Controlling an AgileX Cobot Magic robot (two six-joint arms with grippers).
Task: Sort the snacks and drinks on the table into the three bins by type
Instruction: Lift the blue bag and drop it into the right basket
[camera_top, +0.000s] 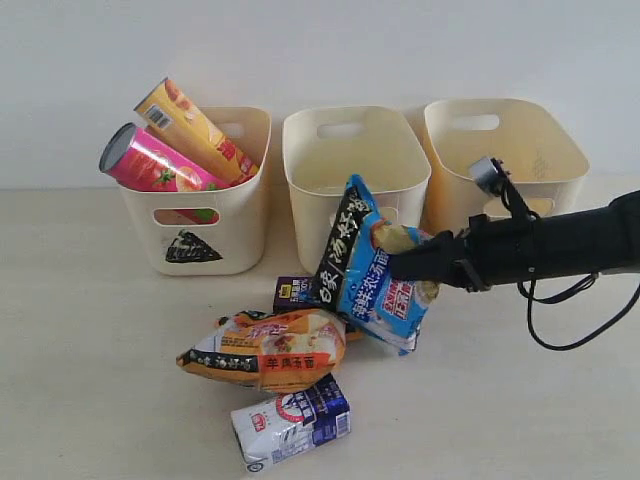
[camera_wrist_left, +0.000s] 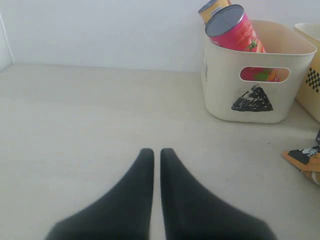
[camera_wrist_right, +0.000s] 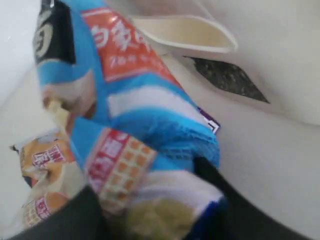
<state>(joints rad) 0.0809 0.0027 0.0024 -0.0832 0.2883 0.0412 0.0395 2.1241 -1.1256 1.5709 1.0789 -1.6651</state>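
My right gripper (camera_top: 405, 264) is shut on the blue-white-black packet (camera_top: 368, 268), which hangs above the table in front of the middle bin (camera_top: 355, 160); up close the packet (camera_wrist_right: 125, 120) fills the right wrist view. The orange-cream packet (camera_top: 268, 349) lies on the table (camera_top: 90, 380), with the white carton (camera_top: 292, 422) in front of it and the dark purple carton (camera_top: 296, 293) behind it. The pink tube (camera_top: 152, 165) and the yellow-orange tube (camera_top: 195, 128) lean in the left bin (camera_top: 200, 235) with the triangle mark. My left gripper (camera_wrist_left: 156, 152) is shut, well up over bare table.
The right bin (camera_top: 505, 150) stands at the back right, behind my right arm. A black cable (camera_top: 565, 320) hangs from that arm down to the table. The left bin (camera_wrist_left: 252, 87) shows in the left wrist view, far from the fingers.
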